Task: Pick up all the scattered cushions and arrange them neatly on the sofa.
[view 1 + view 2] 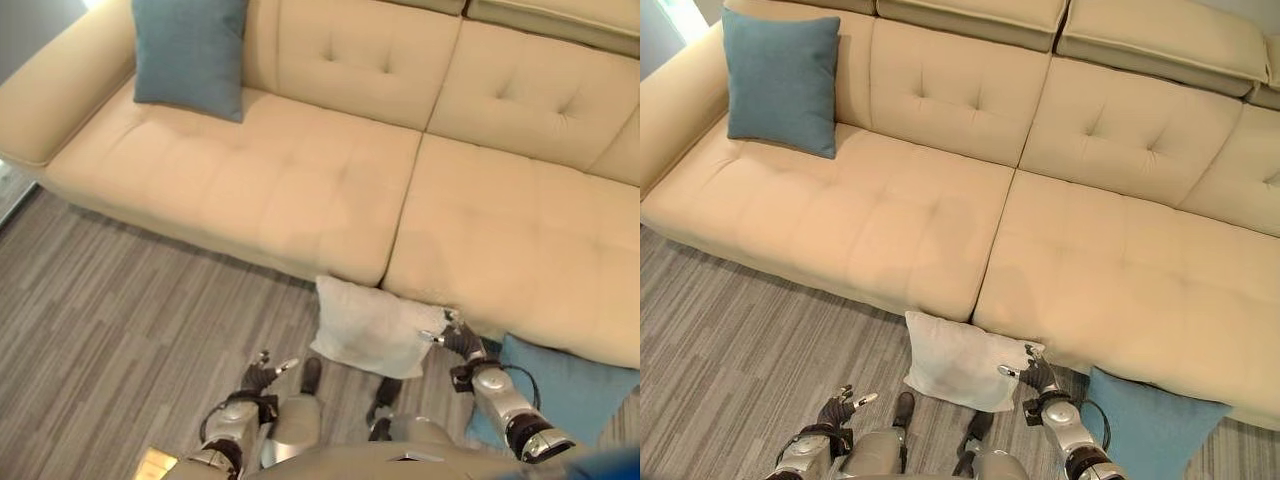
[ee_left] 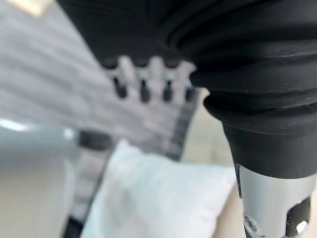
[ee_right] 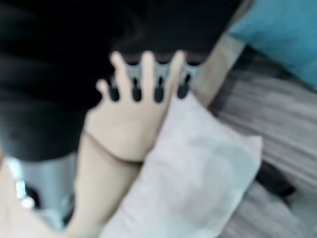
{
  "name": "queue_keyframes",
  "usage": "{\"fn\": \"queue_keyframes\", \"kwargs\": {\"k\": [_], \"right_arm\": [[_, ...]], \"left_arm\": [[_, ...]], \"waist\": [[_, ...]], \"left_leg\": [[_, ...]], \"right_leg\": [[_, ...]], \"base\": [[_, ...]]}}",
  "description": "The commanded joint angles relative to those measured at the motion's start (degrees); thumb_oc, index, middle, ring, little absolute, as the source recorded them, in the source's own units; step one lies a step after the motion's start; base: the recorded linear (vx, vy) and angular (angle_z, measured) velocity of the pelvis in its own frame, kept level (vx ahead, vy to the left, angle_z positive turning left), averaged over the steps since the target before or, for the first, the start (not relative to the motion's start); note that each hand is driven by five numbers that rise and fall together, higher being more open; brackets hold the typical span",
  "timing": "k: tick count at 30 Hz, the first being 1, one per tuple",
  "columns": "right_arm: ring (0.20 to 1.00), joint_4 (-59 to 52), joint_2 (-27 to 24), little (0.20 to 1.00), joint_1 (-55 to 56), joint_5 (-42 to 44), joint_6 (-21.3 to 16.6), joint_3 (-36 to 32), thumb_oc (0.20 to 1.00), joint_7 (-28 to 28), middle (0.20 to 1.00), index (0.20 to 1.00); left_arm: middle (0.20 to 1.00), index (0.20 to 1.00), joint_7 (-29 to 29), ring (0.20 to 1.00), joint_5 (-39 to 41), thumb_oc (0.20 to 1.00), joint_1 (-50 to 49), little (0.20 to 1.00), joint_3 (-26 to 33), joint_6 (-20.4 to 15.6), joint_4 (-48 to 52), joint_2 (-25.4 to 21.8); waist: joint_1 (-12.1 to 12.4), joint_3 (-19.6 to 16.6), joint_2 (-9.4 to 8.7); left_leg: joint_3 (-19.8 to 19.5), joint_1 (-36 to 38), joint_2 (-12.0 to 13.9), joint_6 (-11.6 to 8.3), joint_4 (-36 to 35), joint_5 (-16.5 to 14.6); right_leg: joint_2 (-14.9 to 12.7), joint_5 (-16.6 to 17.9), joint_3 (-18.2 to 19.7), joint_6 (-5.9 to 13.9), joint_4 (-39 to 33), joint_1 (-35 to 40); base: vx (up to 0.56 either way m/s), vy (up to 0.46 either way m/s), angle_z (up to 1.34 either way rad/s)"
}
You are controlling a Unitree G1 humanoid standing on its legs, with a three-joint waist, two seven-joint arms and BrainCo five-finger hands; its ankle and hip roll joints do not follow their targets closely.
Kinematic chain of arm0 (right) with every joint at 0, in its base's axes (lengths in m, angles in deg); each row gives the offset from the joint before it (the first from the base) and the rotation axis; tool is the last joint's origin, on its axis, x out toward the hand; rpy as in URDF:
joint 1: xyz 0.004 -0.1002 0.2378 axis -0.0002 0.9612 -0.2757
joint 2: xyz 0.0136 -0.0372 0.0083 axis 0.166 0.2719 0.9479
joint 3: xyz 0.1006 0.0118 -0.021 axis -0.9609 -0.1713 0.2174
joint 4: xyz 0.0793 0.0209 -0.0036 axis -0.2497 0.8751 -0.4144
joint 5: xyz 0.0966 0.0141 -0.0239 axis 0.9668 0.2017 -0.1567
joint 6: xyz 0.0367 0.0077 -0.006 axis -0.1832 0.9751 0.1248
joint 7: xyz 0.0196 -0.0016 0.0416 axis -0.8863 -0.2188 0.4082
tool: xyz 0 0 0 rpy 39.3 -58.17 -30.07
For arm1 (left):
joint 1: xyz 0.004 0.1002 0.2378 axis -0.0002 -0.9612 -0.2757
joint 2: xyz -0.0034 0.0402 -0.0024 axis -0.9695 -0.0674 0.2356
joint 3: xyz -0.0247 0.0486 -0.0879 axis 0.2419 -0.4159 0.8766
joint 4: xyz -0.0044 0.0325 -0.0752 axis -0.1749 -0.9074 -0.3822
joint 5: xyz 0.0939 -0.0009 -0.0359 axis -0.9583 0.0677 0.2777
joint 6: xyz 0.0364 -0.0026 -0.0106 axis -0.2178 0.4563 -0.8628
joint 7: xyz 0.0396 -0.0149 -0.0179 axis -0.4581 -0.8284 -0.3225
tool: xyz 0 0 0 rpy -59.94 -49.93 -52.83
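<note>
My right hand (image 1: 1038,377) has relaxed fingers at the corner of the soft white square cushion (image 1: 958,361), not pinching it; it'll probably slip. Left hand (image 1: 840,410) moving, spread.

Beige sofa (image 1: 940,230) bearing a blue cushion (image 1: 780,80), grey floor (image 1: 730,340) with white cushion (image 1: 960,370)

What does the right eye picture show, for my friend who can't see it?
A robot's right hand reaches to a white cushion on the floor against a beige sofa. One blue cushion stands on the sofa, another blue one lies on the floor.
</note>
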Motion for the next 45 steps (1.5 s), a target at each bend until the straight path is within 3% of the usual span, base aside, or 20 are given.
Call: {"fn": "queue_keyframes", "kwargs": {"k": [1, 4, 9, 11, 16, 25, 34, 45], "right_arm": [[1.000, -1.2, -0.7, 1.000, -2.7, 1.0, -2.1, -0.1, 1.000, -0.6, 1.000, 1.000], [1.000, 0.1, -0.8, 1.000, -4.0, 1.1, -2.2, -0.5, 1.000, -1.9, 1.000, 1.000], [1.000, 1.1, -2.5, 1.000, -9.6, 0.1, -2.6, -2.0, 1.000, -8.2, 1.000, 1.000], [1.000, 1.0, -2.6, 1.000, -10.8, 0.1, -2.5, -2.1, 1.000, -9.3, 1.000, 1.000], [1.000, 0.0, -6.1, 1.000, -17.3, -1.7, -2.2, -1.6, 1.000, -14.2, 1.000, 1.000], [1.000, -2.5, -13.6, 1.000, -28.9, -1.4, -2.5, -4.9, 1.000, -22.7, 1.000, 1.000], [1.000, -7.9, -15.4, 1.000, -33.6, 0.1, -2.9, -5.6, 1.000, -24.4, 1.000, 1.000], [1.000, -9.9, -15.3, 1.000, -40.5, 2.4, -4.6, -2.8, 1.000, -22.9, 1.000, 1.000]], "left_arm": [[1.000, 1.000, -0.4, 1.000, 1.0, 1.000, 1.7, 1.000, -1.2, -2.0, -0.6, -0.9], [1.000, 1.000, -1.6, 1.000, 2.3, 1.000, 3.2, 1.000, -1.3, -2.8, 0.6, -1.4], [1.000, 1.000, -8.2, 1.000, 5.3, 1.000, 9.5, 1.000, -1.5, -5.7, 6.0, -2.7], [1.000, 1.000, -9.4, 1.000, 5.6, 1.000, 10.8, 1.000, -1.6, -6.2, 6.6, -2.8], [1.000, 1.000, -13.9, 1.000, 6.9, 1.000, 17.9, 1.000, -2.4, -7.5, 8.9, -4.5], [1.000, 1.000, -18.4, 1.000, 14.0, 1.000, 30.8, 1.000, -0.9, -9.5, 10.1, -6.4], [1.000, 1.000, -18.9, 1.000, 18.2, 1.000, 37.5, 1.000, -0.6, -10.9, 17.1, -7.2], [1.000, 1.000, -19.1, 1.000, 18.2, 1.000, 44.2, 1.000, -2.7, -10.7, 17.1, -7.9]], "waist": [[1.6, -0.1, -1.12], [1.7, 1.7, -1.10], [0.9, 7.8, -0.16], [0.6, 8.5, 0.03], [-1.0, 11.6, 0.87], [-5.5, 16.4, 0.33], [-7.6, 18.2, -0.13], [-8.7, 19.0, -0.52]], "left_leg": [[-1.3, -1.1, -0.3, -1.99, 2.4, -0.2], [-1.1, -2.6, -0.8, -1.58, 3.7, -0.7], [0.1, -10.4, -1.0, -0.78, 8.6, -1.2], [0.2, -12.1, -1.1, -0.66, 9.4, -1.1], [1.0, -20.1, -1.0, -0.83, 13.0, -2.1], [2.2, -37.8, 0.4, -0.81, 18.6, -1.2], [2.8, -47.3, 1.0, -0.67, 20.6, -1.4], [2.1, -56.5, 1.4, 0.12, 24.6, -2.3]], "right_leg": [[-3.7, -3.6, 0.7, 6.16, 4.1, 2.8], [-4.3, -3.3, 1.6, 6.15, 5.3, 0.8], [-6.7, -3.1, 3.5, 5.76, 13.1, -9.6], [-7.2, -3.1, 3.9, 5.74, 14.5, -11.8], [-8.6, -4.6, 6.0, 6.08, 20.1, -21.4], [-9.4, -2.4, 9.9, 6.55, 23.8, -40.2], [-9.6, -1.5, 12.0, 6.79, 25.6, -50.4], [-9.7, -1.7, 13.1, 6.71, 29.4, -59.8]], "base": [[-0.03, 0.048, -0.07], [-0.09, 0.062, -0.03], [-0.18, 0.088, -0.16], [-0.13, 0.061, -0.25], [-0.07, 0.037, -0.07], [-0.10, 0.037, -0.16], [-0.01, 0.008, -0.11], [0.02, 0.006, -0.04]]}}
